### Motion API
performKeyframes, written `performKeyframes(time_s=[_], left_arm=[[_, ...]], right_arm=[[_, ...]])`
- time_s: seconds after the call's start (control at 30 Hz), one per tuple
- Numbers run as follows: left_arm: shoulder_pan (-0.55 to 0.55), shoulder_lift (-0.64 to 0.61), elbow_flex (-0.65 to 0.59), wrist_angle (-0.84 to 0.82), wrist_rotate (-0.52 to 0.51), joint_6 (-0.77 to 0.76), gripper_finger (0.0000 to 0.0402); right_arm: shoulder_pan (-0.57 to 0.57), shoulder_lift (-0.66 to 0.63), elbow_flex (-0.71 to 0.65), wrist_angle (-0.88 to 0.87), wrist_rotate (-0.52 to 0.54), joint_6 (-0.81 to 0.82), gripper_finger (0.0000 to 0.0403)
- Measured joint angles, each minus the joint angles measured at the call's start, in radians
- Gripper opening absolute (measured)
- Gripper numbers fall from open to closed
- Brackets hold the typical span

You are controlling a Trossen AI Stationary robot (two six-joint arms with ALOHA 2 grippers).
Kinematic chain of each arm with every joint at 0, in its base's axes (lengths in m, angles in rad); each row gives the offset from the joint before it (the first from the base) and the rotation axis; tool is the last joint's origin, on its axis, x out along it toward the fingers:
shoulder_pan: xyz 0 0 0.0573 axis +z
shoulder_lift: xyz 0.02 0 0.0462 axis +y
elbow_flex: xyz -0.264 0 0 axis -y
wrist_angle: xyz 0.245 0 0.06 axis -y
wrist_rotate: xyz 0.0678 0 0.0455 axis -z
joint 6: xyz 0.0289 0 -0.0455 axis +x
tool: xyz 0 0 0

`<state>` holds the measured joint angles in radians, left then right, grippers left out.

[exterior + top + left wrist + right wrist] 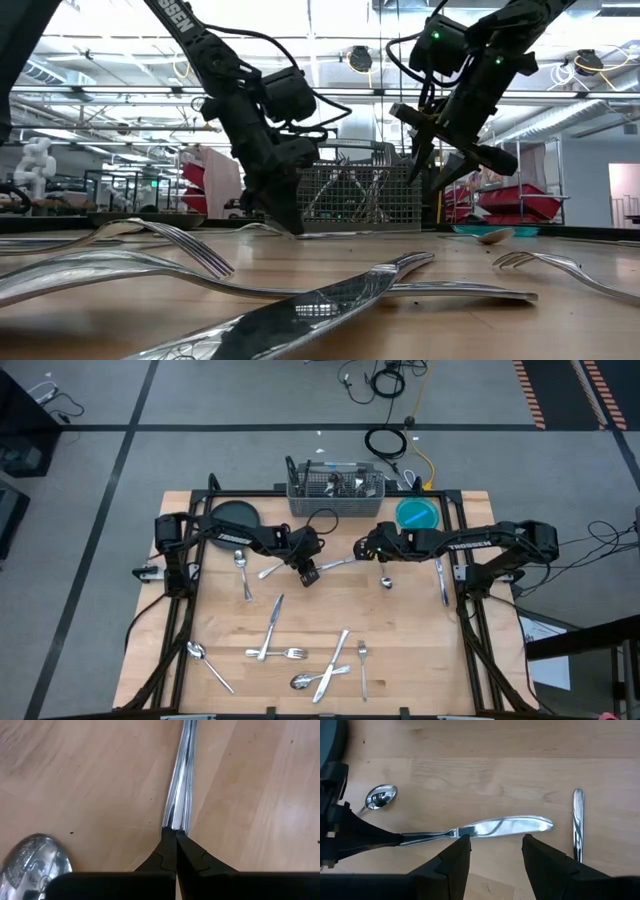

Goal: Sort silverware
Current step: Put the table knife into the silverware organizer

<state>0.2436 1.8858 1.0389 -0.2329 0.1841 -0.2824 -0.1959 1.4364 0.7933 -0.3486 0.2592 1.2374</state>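
Shiny slim table knife [495, 827], handle in left pincer [175, 837]

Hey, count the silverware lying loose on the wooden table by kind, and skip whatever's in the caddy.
Spoons: 5
Knives: 4, one pinched by the left gripper
Forks: 2
Total: 11

The pale wooden table top [400, 630] shows smooth boards with fine grain and a matt finish. The slim silver-coloured metal table knife [505, 826] is polished to a mirror gloss, as are the shiny metal forks and spoons [280, 653]. The grey wire-mesh metal caddy [335, 500] looks dull. The left gripper's black fingers [170, 855] look like matt plastic.
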Motion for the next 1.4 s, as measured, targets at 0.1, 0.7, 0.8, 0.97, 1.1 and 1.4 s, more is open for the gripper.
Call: performKeyframes(time_s=[0.1, 0.7, 0.8, 0.97, 1.1, 1.4], left_arm=[[0.0, 0.002, 0.0, -0.001, 0.0, 0.001, 0.0], [-0.001, 0.005, -0.002, -0.011, -0.002, 0.007, 0.0], [-0.001, 0.006, -0.003, -0.01, -0.005, 0.007, 0.0], [-0.001, 0.006, -0.003, -0.01, -0.008, 0.008, 0.0], [-0.001, 0.006, -0.009, -0.006, -0.008, 0.007, 0.0], [-0.001, 0.006, -0.023, -0.001, -0.009, 0.007, 0.0]], right_arm=[[-0.005, 0.0, 0.0, -0.012, -0.001, 0.025, 0.0169], [-0.111, 0.15, -0.001, 0.013, -0.187, 0.112, 0.0266], [-0.112, 0.16, -0.001, 0.019, -0.188, 0.116, 0.027], [-0.135, 0.186, 0.0, 0.026, -0.207, 0.117, 0.0266], [-0.159, 0.209, 0.002, 0.053, -0.242, 0.114, 0.0267], [-0.229, 0.218, 0.002, 0.057, -0.286, 0.11, 0.0265]])
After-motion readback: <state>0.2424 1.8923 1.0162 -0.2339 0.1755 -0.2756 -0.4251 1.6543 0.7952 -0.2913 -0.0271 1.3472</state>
